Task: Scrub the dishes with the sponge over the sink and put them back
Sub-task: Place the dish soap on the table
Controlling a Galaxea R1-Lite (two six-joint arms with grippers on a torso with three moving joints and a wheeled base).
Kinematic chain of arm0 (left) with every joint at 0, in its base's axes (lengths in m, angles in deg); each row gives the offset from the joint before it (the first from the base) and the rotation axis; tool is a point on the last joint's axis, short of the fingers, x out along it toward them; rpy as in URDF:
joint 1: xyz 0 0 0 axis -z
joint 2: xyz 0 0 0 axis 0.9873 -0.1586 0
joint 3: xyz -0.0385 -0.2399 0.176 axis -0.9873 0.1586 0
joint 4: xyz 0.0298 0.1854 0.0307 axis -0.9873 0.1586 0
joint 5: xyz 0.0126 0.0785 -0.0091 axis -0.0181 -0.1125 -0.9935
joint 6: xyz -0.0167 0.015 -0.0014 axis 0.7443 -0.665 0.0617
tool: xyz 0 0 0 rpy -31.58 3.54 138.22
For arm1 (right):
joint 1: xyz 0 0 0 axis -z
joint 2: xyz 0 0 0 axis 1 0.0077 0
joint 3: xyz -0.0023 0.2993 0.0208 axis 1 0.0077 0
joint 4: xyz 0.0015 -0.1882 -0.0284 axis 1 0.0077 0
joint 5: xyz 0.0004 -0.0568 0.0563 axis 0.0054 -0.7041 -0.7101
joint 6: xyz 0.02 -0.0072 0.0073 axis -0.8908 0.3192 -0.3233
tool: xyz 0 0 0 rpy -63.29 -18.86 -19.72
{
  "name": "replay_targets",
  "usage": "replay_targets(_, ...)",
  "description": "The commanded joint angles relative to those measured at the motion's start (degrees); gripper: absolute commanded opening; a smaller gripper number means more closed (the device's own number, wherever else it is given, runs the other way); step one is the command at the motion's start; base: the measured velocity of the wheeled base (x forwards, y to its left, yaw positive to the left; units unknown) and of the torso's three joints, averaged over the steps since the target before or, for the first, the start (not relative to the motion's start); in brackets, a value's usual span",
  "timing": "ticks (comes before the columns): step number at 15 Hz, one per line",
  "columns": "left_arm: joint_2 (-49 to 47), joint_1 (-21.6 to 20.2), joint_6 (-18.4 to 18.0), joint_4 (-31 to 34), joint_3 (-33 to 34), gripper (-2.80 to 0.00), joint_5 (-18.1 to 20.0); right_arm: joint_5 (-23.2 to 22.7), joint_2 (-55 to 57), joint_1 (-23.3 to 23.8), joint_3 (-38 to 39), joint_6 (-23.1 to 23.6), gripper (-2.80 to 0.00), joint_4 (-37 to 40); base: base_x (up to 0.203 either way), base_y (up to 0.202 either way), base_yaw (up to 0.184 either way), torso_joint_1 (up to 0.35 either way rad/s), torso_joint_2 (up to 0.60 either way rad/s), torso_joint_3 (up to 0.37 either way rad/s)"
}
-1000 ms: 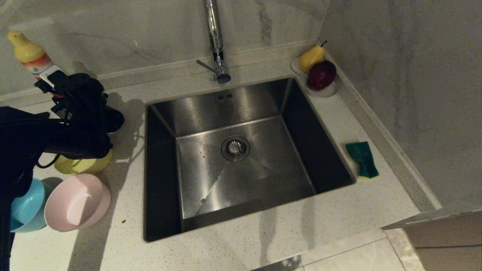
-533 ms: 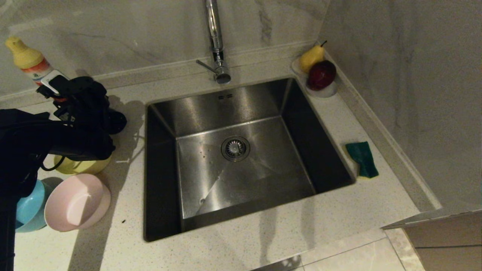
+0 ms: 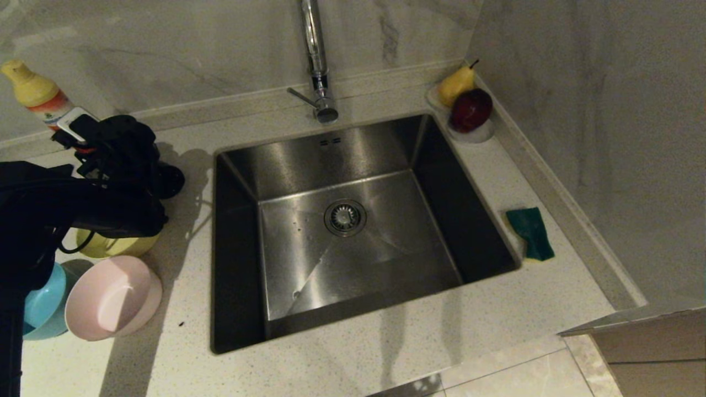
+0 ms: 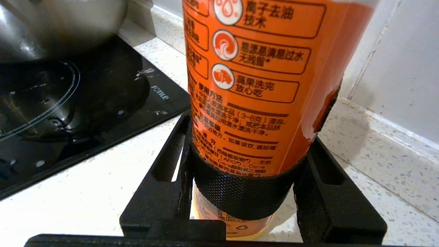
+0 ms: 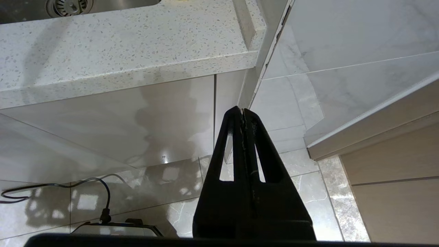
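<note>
Moved: detergent bottle (image 3: 34,94) tilted slightly, gripped low in left gripper (image 4: 241,192) | dishes (image 3: 110,295) beside sink (image 3: 237,154), sponge (image 3: 530,231) opposite | advice: keep bottle upright, clear bowls | wrist view alone showed hob (image 4: 68,103), pot (image 4: 61,24) | right gripper (image 5: 242,113) pressed together, parked beyond counter edge.

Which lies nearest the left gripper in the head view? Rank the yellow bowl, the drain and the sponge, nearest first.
From the left gripper, shut on the soap bottle at the counter's left:
1. Yellow bowl, just below the arm.
2. Drain, mid-sink.
3. Sponge, on the counter right of the sink.
</note>
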Motion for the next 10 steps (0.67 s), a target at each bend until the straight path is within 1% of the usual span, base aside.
replay_targets(1, -1.07, 0.00, 0.26, -0.10, 0.26, -2.80, -0.29, -0.04, -0.10, -0.02, 0.01, 0.00, -2.80, 0.00, 0.000, 0.000, 0.000, 0.000, 0.00, 0.000)
replay_targets(4, -0.70, 0.00, 0.26, 0.07, 0.28, -2.80, -0.29, -0.04, -0.10, -0.02, 0.01, 0.00, -2.80, 0.00, 0.000, 0.000, 0.000, 0.000, 0.00, 0.000)
replay_targets(5, -0.45, -0.09, 0.17, 0.07, 0.35, 0.00, -0.29, -0.04, -0.10, -0.02, 0.01, 0.00, -2.80, 0.00, 0.000, 0.000, 0.000, 0.000, 0.00, 0.000)
replay_targets(10, 1.32, -0.18, 0.17, 0.16, 0.35, 0.00, -0.20, -0.04, -0.10, -0.02, 0.01, 0.00, -2.80, 0.00, 0.000, 0.000, 0.000, 0.000, 0.00, 0.000)
